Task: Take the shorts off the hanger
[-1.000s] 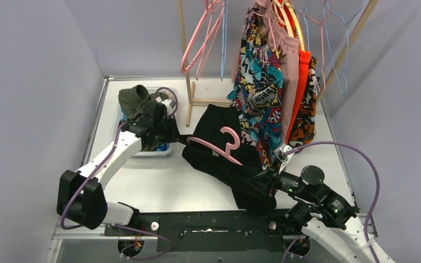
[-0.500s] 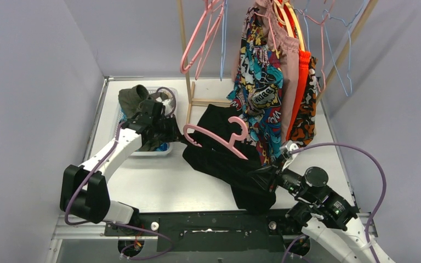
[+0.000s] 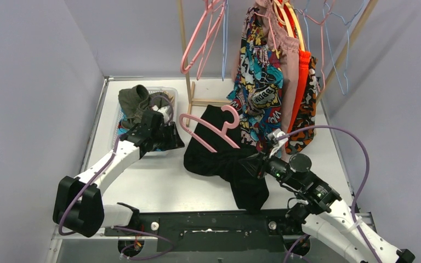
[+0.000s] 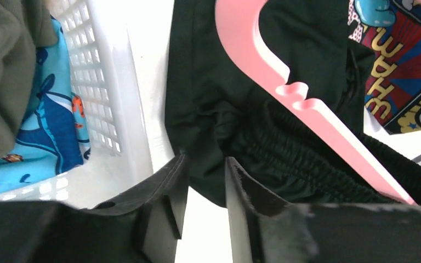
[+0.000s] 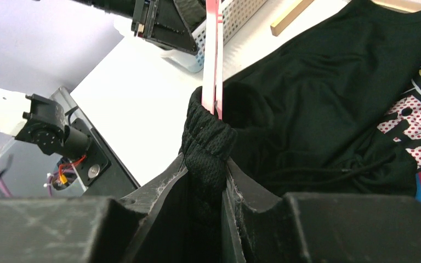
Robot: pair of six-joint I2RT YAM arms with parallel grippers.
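My right gripper point(image 5: 207, 163) clamped black shorts point(image 5: 329, 82) at the pink hanger point(image 5: 214, 55); my left gripper point(image 4: 205, 167) sat slightly apart, empty, beside the basket point(image 4: 105, 93).

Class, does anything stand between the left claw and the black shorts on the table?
Nothing visible does. The left claw has its jaws parted, facing the edge of the black shorts across bare table. The pink hanger lies farther along the fabric.
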